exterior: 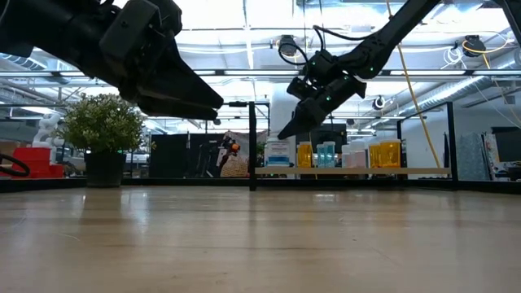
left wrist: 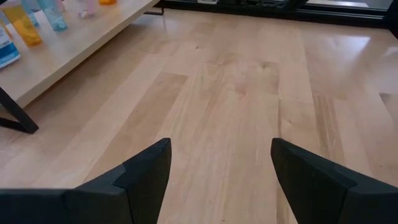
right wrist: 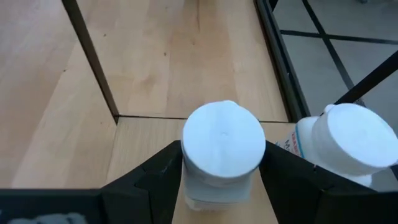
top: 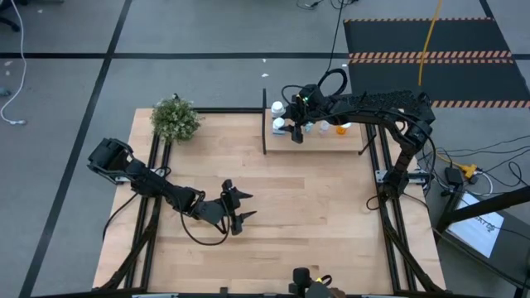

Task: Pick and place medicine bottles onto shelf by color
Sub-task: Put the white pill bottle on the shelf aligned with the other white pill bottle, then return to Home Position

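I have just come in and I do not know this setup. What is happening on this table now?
The robot is sorting medicine bottles onto the shelf at the far edge of the table. The right gripper is over the shelf's left end, its fingers on both sides of a white bottle, next to another white bottle. Orange and pale-blue bottles already stand further along the shelf. The left gripper waits open and empty above the bare table.

A robotics lab — taped grey floor (top: pixel 74 50), hazard-striped mat (top: pixel 431 41) (cables nearby), exposed ceiling ducts (exterior: pixel 456 81).
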Action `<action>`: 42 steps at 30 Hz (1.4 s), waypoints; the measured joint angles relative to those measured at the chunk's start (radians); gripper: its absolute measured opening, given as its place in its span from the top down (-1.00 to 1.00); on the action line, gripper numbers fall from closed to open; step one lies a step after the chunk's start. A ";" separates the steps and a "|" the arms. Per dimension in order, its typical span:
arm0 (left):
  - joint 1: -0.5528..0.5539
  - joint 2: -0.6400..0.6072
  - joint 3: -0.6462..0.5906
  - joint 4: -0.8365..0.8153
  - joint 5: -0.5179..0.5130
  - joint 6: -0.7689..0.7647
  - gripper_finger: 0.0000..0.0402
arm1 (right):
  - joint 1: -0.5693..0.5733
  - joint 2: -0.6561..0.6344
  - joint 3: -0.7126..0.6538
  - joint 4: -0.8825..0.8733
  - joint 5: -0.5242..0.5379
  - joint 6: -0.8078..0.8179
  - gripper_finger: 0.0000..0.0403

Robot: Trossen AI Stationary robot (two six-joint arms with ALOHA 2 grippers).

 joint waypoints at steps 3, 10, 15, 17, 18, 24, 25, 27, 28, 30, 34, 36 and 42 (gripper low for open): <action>0.000 0.000 0.000 0.003 0.005 0.000 -0.36 | 0.000 -0.002 0.000 -0.011 0.001 0.008 0.00; -0.003 0.000 0.000 0.014 0.010 -0.003 -0.36 | 0.000 -0.002 0.000 -0.016 0.001 0.010 0.00; -0.005 0.000 0.000 0.030 0.013 0.004 -0.36 | 0.004 -0.002 0.000 -0.020 0.001 0.012 0.00; -0.005 0.000 0.000 0.038 0.023 0.008 -0.36 | 0.008 -0.002 0.000 -0.018 0.002 0.008 -0.01; -0.005 0.000 0.000 0.044 0.026 0.011 -0.36 | 0.010 -0.002 0.000 -0.017 0.002 0.008 -0.04; -0.006 0.000 0.000 0.047 0.029 0.011 -0.36 | 0.012 -0.002 0.000 -0.016 0.002 0.014 -0.23; -0.007 0.000 0.000 0.047 0.029 0.011 -0.36 | 0.012 -0.002 0.000 -0.014 0.005 0.016 -0.24; -0.007 0.000 0.000 0.047 0.029 0.011 -0.36 | 0.012 -0.002 0.000 -0.008 0.015 0.021 -0.27; -0.007 0.000 0.000 0.047 0.029 0.011 -0.36 | 0.012 -0.002 0.000 -0.002 0.029 0.025 -0.27; -0.007 0.000 0.000 0.047 0.029 0.011 -0.36 | 0.012 -0.002 0.000 0.005 0.028 0.034 -0.29; -0.007 0.000 0.000 0.046 0.029 0.012 -0.36 | 0.013 -0.024 0.000 -0.014 0.026 0.054 -0.33; -0.007 0.000 0.000 0.046 0.029 0.014 -0.36 | 0.013 -0.045 0.000 -0.045 0.027 0.054 -0.35; -0.009 0.000 0.000 0.046 0.028 0.013 -0.36 | 0.013 -0.111 0.000 -0.081 0.029 0.059 -0.40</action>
